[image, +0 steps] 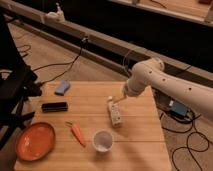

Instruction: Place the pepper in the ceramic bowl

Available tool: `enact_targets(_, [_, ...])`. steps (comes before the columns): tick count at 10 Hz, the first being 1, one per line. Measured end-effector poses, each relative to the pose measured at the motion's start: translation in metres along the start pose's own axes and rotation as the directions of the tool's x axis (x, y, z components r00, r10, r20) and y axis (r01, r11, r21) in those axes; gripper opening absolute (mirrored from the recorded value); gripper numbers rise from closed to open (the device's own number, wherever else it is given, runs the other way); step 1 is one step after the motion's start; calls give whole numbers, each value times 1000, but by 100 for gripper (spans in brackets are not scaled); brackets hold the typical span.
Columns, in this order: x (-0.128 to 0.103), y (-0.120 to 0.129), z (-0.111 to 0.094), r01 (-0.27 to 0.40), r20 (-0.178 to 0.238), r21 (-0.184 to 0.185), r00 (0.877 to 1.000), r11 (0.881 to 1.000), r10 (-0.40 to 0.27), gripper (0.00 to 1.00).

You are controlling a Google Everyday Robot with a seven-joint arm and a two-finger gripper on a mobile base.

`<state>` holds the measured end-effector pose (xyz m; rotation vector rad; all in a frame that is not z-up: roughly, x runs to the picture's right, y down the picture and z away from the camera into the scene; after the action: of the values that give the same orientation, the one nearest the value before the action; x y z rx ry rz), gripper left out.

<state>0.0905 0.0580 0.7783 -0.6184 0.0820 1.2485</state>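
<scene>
- Camera view, far left: the ceramic bowl [35,141], shallow, glossy orange-red and hard, sits at the wooden table's [142,147] front-left corner.
- Near it but apart lies the pepper [77,133]: small, tapered, probably light and firm with slick skin. Best gripped across the thicker middle, not the thin green stem.
- Right: the tool [120,99] hangs by the white bottle's [115,112] top, well apart from the pepper; whether it is apart or together I cannot tell.

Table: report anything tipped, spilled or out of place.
The white bottle lies on its side mid-table, close by the gripper. No spill shows. The white cup stands upright; the pepper lies beside the ceramic bowl, apart from it.
</scene>
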Motion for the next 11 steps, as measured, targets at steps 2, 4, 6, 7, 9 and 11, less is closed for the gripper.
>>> enact_targets(2, [-11,59,17,109,-4,-76,994,991,-109,80])
enact_targets(4, [-11,65,18,121,-3,-83,993,989,-122,80])
enact_targets(6, [-11,65,19,122,-3,-83,992,989,-123,80])
enact_targets(7, [-10,66,20,124,-5,-83,992,989,-125,80])
enact_targets(9, [-7,85,31,153,-16,-106,988,983,-156,80])
enact_targets(11, [-6,111,47,193,-24,-138,980,971,-198,80])
